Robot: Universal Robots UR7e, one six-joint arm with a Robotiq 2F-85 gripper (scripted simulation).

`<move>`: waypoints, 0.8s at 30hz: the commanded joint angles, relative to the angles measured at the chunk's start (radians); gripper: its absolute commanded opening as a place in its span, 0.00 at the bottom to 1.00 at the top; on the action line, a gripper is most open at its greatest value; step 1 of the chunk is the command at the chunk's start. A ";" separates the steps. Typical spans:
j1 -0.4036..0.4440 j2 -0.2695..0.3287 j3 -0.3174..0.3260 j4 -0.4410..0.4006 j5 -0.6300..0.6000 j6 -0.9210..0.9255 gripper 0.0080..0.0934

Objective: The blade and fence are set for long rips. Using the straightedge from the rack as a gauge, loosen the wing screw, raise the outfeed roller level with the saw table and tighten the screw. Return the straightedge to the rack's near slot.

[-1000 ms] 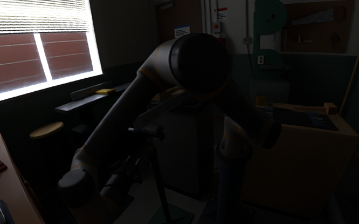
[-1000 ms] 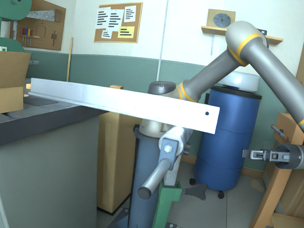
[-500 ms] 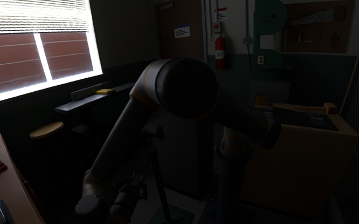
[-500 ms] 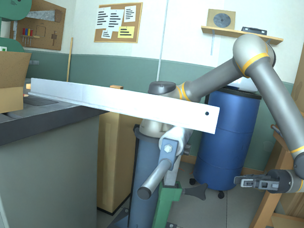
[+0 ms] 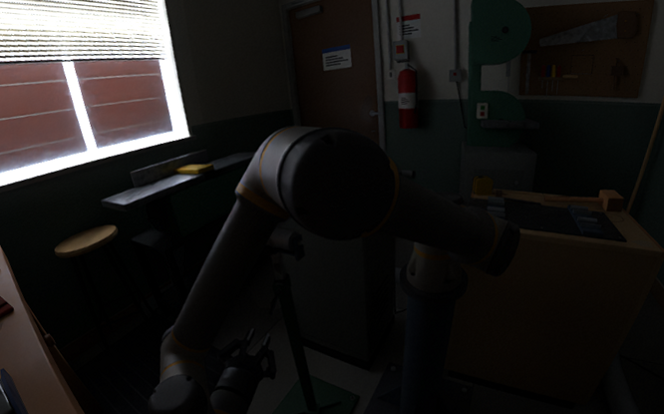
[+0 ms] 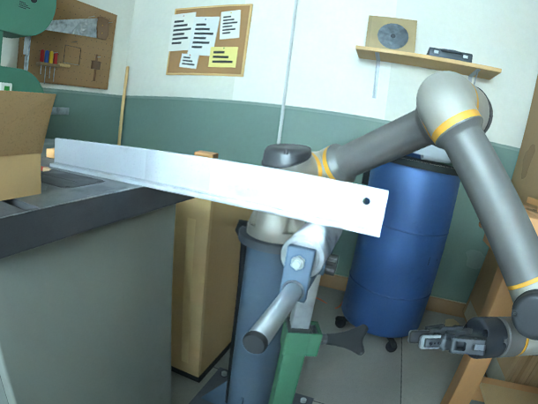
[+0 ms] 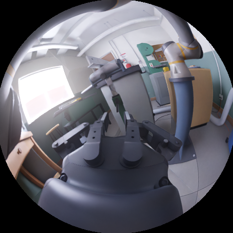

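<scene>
Across the edge of the grey saw table (image 6: 66,207), the white straightedge (image 6: 220,185) lies with one end on the table, sloping down to rest on the pale outfeed roller (image 6: 308,240). The roller sits in a blue bracket on a grey inner post above the green stand column (image 6: 295,361), where the black wing screw (image 6: 346,339) sticks out to the right. My gripper (image 6: 414,337) hangs low, level with the wing screw and well to its right, pointing at it. It is partly open and holds nothing. From the wrist camera the stand (image 7: 115,102) appears beyond the fingers (image 7: 116,117).
A blue drum (image 6: 405,247) stands behind the stand, between roller and arm. A wooden cabinet (image 6: 198,282) is behind the saw, and wooden furniture (image 6: 494,344) crowds the right edge beside my wrist. The arm's blue pedestal (image 6: 255,308) stands just behind the roller stand.
</scene>
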State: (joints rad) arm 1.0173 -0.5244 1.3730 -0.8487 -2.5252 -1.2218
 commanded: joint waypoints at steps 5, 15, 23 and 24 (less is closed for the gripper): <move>0.000 0.000 -0.001 -0.001 0.000 0.000 0.35; -0.006 -0.004 0.011 -0.008 -0.005 0.000 0.35; -0.027 -0.022 0.055 -0.034 -0.026 0.000 0.35; -0.031 -0.025 0.063 -0.039 -0.030 0.000 0.35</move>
State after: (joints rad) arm 0.9868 -0.5485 1.4367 -0.8883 -2.5557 -1.2218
